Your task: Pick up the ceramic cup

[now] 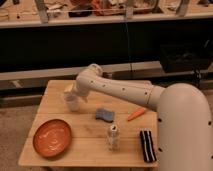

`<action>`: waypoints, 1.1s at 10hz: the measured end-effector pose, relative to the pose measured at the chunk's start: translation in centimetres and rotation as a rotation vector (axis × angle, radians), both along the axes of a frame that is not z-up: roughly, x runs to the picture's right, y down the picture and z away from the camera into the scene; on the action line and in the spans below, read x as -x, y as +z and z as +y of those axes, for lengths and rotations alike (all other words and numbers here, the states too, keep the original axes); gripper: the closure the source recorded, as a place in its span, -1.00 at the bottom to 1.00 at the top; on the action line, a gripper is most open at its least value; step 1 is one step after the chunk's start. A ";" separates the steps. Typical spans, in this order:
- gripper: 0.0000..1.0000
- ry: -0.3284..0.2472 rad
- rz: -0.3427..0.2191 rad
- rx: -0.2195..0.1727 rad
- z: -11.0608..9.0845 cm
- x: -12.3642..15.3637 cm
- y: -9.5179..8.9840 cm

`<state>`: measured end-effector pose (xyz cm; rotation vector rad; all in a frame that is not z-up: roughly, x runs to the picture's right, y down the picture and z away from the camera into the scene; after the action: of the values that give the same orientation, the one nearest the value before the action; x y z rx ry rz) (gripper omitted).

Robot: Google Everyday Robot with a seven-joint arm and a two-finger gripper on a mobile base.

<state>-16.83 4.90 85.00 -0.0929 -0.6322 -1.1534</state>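
On my desk (90, 151) I take the sponge (105, 115) as centre. The ceramic cup (73, 103) stands left of it and slightly behind, with my hand (69, 93) right over the cup. The plate (52, 138) lies front-left, the shaker bottle (113, 137) just in front, the carrot (136, 114) right, and the ribbed block (146, 146) front-right.

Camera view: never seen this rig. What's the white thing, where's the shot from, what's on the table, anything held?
The white thing is a mobile robot: the rounded body on the right, with one arm reaching across a wooden table. One camera looks down on the table from beside the body; its mount does not show. The gripper at the arm's end is at the ceramic cup, near the table's far corner, left in the picture. Whether it grips the cup cannot be told. Also on the table: an orange plate, a blue sponge, a carrot, a shaker bottle and a black ribbed object.
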 end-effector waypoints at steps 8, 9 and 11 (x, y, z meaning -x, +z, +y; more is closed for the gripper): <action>-0.60 -0.014 -0.010 0.032 1.2 0.1 1.6; -0.60 -0.015 -0.012 0.035 1.3 0.1 1.7; -0.60 -0.017 -0.014 0.039 1.4 0.0 1.9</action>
<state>-16.84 6.28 86.89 -0.1240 -0.6674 -1.1595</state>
